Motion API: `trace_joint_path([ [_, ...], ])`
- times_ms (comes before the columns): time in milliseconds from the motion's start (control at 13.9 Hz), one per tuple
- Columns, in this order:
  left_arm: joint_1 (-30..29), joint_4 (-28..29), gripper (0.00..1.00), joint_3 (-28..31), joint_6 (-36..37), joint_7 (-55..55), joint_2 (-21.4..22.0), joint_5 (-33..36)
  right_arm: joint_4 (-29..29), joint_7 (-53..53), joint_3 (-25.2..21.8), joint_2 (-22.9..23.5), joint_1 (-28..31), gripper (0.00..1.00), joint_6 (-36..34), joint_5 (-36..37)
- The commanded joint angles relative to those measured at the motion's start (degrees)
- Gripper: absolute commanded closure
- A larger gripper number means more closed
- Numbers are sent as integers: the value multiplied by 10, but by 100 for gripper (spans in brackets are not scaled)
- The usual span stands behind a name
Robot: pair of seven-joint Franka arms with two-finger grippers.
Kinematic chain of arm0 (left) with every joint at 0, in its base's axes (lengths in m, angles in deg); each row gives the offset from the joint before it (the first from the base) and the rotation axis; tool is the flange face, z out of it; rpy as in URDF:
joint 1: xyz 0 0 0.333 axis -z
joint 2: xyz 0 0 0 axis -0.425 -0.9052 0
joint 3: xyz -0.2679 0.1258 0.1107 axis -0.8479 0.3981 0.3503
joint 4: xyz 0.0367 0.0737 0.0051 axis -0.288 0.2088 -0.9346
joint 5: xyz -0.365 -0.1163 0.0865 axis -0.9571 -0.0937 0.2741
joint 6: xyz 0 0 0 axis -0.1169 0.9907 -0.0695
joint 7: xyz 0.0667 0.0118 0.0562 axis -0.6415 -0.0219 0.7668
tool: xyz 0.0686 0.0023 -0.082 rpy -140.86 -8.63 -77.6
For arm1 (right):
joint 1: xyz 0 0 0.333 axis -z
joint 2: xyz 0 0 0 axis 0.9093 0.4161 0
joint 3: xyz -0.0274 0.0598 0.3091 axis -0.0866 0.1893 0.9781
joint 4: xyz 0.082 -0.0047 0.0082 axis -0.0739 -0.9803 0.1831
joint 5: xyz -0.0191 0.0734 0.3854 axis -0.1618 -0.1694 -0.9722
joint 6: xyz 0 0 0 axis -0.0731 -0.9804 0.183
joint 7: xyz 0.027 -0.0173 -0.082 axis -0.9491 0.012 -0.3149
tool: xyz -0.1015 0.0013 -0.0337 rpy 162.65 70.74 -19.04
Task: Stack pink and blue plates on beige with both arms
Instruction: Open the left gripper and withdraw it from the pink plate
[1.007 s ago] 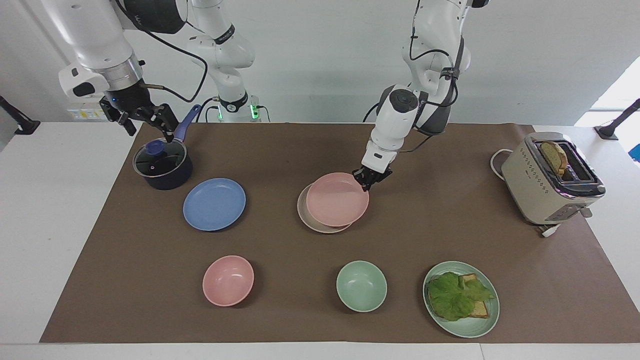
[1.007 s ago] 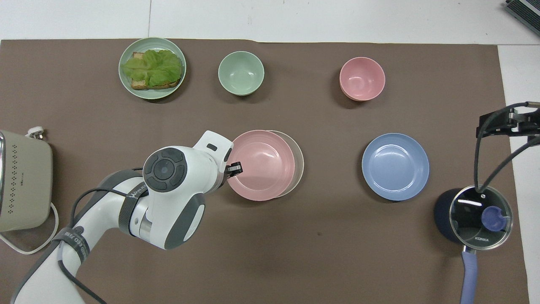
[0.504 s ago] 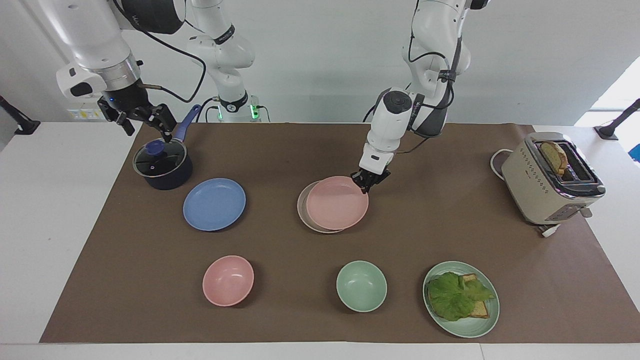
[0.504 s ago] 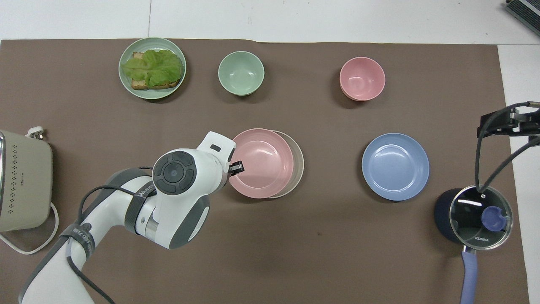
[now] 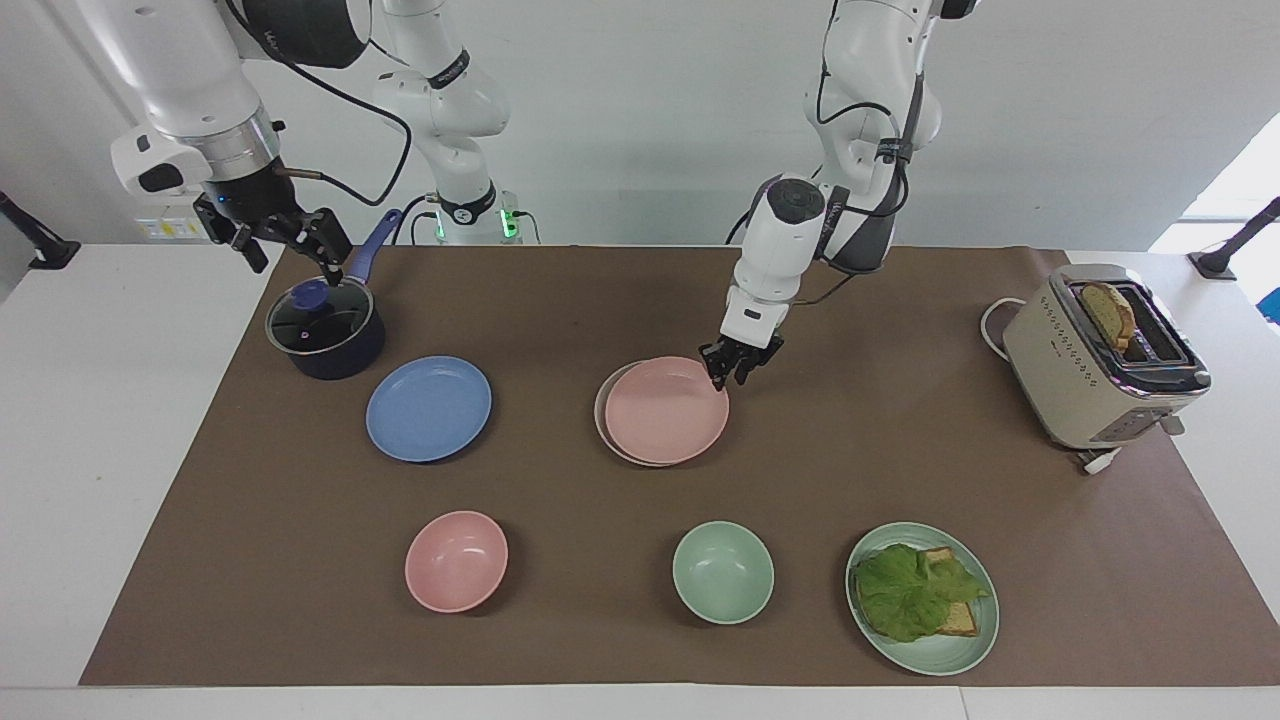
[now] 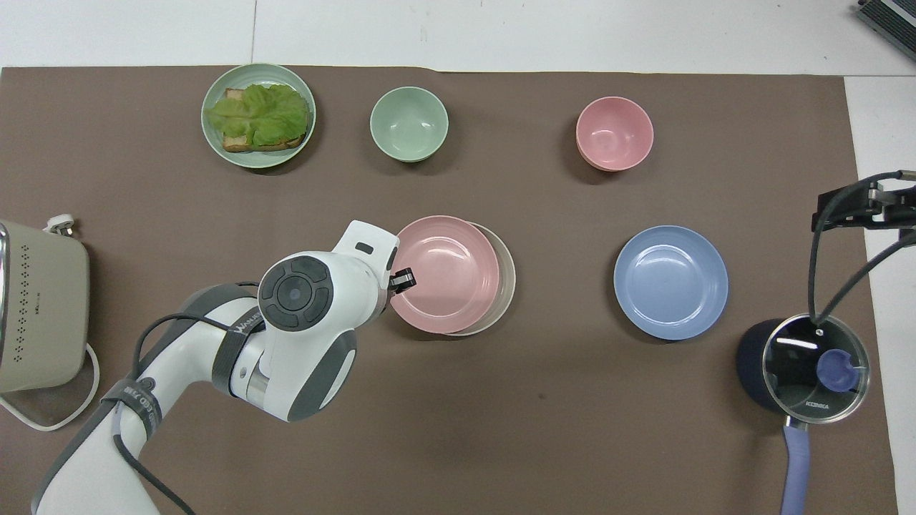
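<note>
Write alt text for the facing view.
A pink plate lies on a beige plate mid-table, the left gripper at its rim. A blue plate lies apart, and the right gripper waits over a lidded pot.

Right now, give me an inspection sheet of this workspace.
Surface: brown mat on a white table.
Job's things: pink plate lies on beige plate, a little off-centre; blue plate alone on the mat.
Clutter: lidded pot, pink bowl, green bowl, green plate with sandwich, toaster holding toast.
Grippers: left gripper open at the pink plate's rim; right gripper open above the pot, waiting.
Cables: toaster cord beside the toaster.
Surroundings: black stands at the table's sides, a blue object at the right edge.
</note>
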Motion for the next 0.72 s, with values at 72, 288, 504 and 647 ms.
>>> trace_joint_path([
  [72,3,-11,0,10,14,7,2,13,4,-16,4,4,7,0,5,0],
  [288,-22,-29,0,15,77,-28,26,30,4,-28,4,4,7,0,6,0],
  [504,-89,-29,0,14,145,-161,82,30,-8,-35,4,-1,7,0,19,0],
  [647,-133,-29,0,15,190,-243,111,30,-27,-35,4,-6,6,0,42,0],
])
